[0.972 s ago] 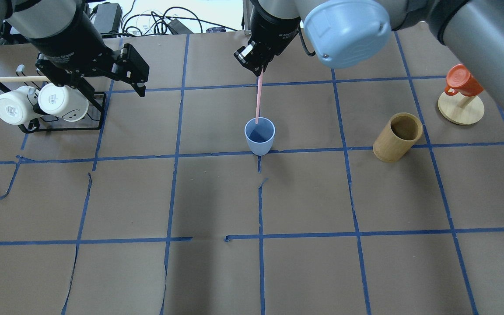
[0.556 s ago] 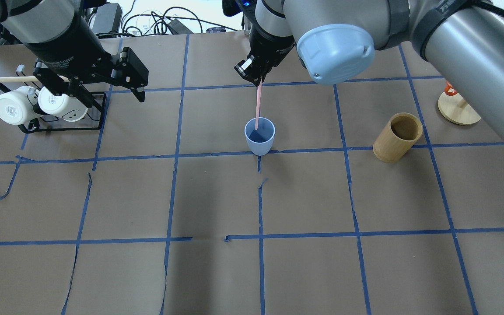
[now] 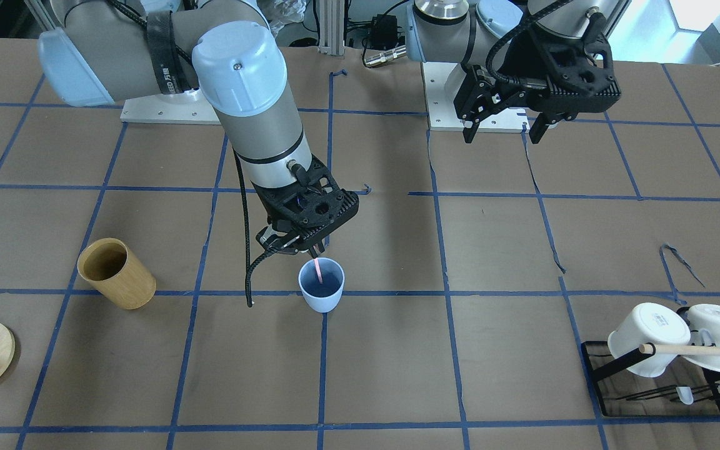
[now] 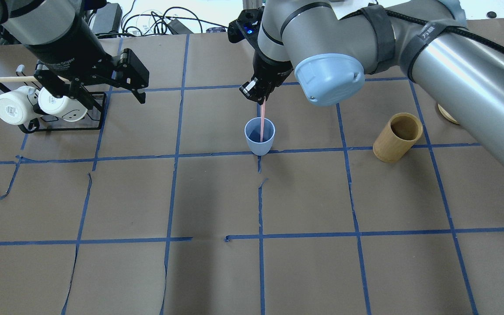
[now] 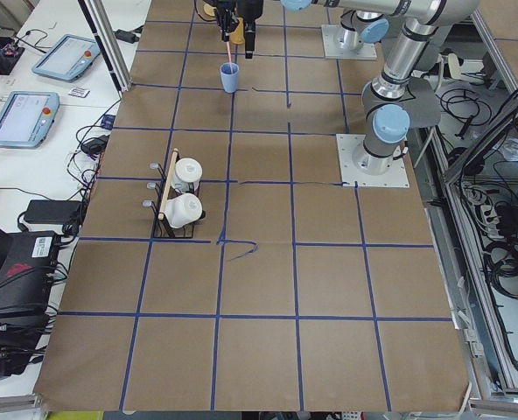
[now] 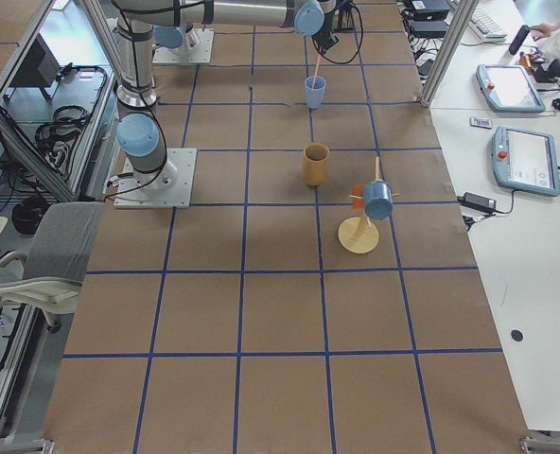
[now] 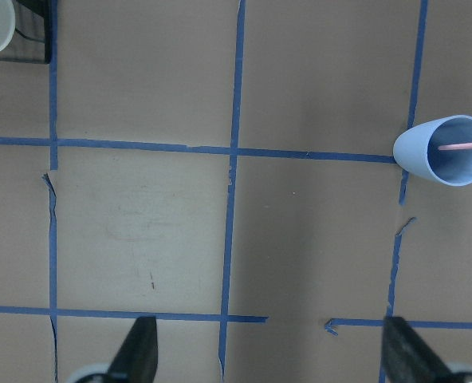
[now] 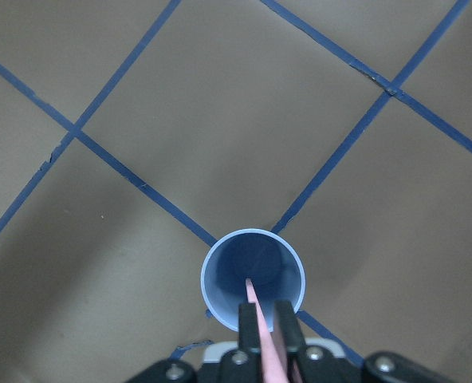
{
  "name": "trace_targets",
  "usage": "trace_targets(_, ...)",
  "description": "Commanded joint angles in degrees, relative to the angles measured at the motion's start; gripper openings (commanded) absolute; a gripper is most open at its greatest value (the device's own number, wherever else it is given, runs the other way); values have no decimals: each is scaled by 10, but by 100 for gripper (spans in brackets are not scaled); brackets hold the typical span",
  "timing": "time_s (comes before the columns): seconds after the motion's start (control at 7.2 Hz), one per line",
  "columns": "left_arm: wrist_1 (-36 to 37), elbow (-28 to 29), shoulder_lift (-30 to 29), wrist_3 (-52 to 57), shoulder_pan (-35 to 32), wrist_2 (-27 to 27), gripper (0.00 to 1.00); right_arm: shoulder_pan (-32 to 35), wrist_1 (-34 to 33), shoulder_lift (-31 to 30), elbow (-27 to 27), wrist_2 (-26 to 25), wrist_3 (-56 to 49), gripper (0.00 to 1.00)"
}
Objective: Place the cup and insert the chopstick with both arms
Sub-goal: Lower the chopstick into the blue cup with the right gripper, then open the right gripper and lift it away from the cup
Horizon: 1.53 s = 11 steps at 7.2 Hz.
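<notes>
Clamping the pink chopstick, the right claw holds its lower end inside the cup on the worktop; the left claw hangs released, well apart.

Robot lab: tape-gridded table, teach pendants, loose cables

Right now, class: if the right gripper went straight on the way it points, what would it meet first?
The cup. The right gripper points down, shut on the chopstick, whose tip is inside the cup. Going on, it would probably reach the cup's rim or opening, though depth is hard to judge.
</notes>
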Motion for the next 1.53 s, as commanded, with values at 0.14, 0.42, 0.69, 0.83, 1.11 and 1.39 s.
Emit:
trace_targets(0.14, 2, 0, 0, 0, 0, 2, 100, -1, 6, -10, -36, 2, 35, 78)
trace_targets(0.42, 2, 0, 0, 0, 0, 2, 100, -15, 127, -10, -122, -5, 39, 80)
trace_targets(0.69, 3, 0, 0, 0, 0, 2, 100, -97, 223, -34, -125, -60, 6, 83)
trace_targets(0.83, 2, 0, 0, 0, 0, 2, 100, -128, 230, -62, -101, -63, -28, 87)
trace_targets(1.11, 3, 0, 0, 3, 0, 3, 100, -148, 223, -145, 5, -104, -23, 85)
trace_targets(1.39, 3, 0, 0, 3, 0, 3, 100, -148, 203, -222, 47, -96, 25, 87)
